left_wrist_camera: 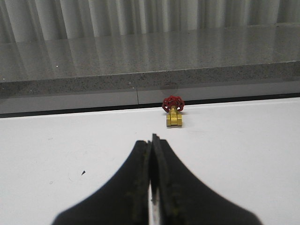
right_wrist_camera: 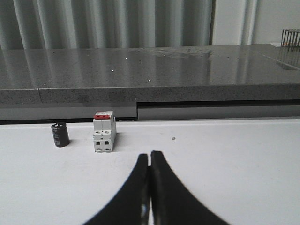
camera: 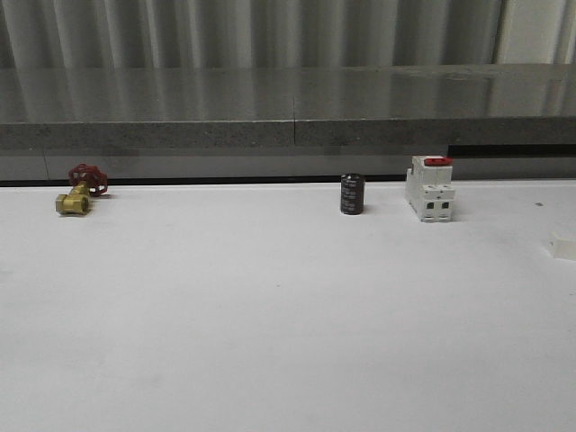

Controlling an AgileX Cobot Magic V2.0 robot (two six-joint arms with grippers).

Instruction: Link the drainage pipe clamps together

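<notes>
Closest in, on the left wrist camera, the left end effector (left_wrist_camera: 151,141) is held well above the white tabletop (camera: 270,333) with its two black fingers pressed together, only a hairline seam between them and nothing in the grip. Same story on the right wrist camera: the right end effector (right_wrist_camera: 149,154) has its fingers closed tip to tip, holding nothing, well above the bare white surface. Out across the tabletop, a small white piece (camera: 564,245) pokes in at the right edge of the front view, cut by the frame. Too little of it shows to tell whether it is one of the pipe clamps. Further back, three things sit in a loose row near the far edge of the tabletop, well apart from each other. On the left is a brass valve (camera: 77,193) with a red handwheel, lying straight ahead of the left end effector in its wrist camera. Right of centre stands a dark little cylinder (camera: 352,194), upright. Just beside it, to the right, a white switch block (camera: 430,191) with a red top stands upright too, and the right wrist camera has that pair a little off to one side of its closed fingers. Behind everything runs a long grey speckled ledge (camera: 270,112), and past that a pale ribbed wall (camera: 270,31).
</notes>
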